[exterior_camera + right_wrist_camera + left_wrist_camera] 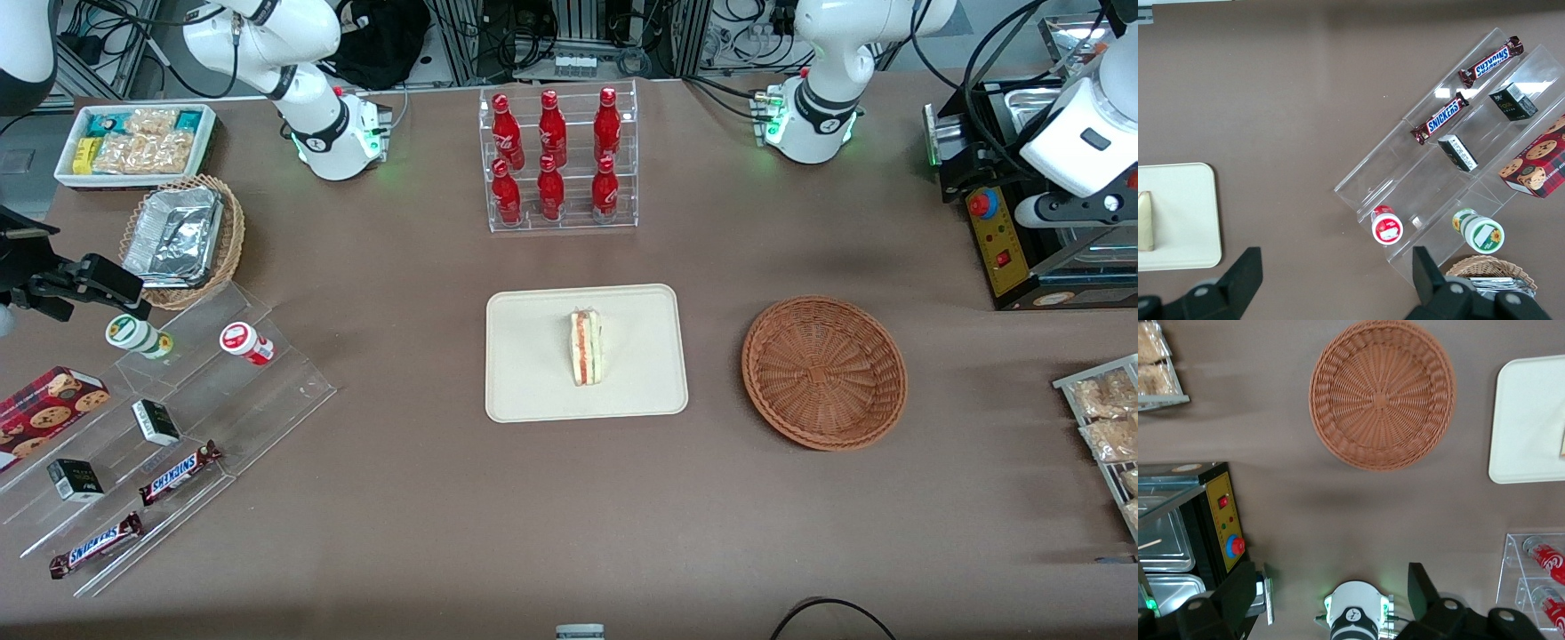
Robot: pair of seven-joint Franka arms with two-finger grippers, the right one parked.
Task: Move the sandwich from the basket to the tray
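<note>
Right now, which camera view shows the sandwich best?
The front view: the whole sandwich lies on the tray. The right wrist view shows only part; the left wrist view, over the open end effector, a sliver.

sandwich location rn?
Front view: the sandwich stands on the tray, near its middle; the basket beside it holds nothing. The open tool hangs high above the table.

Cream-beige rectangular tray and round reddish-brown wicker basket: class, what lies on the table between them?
Nothing: between the cream-beige rectangular tray and the round reddish-brown wicker basket only bare brown tablecloth shows, front view. The gripper is open, high above.
</note>
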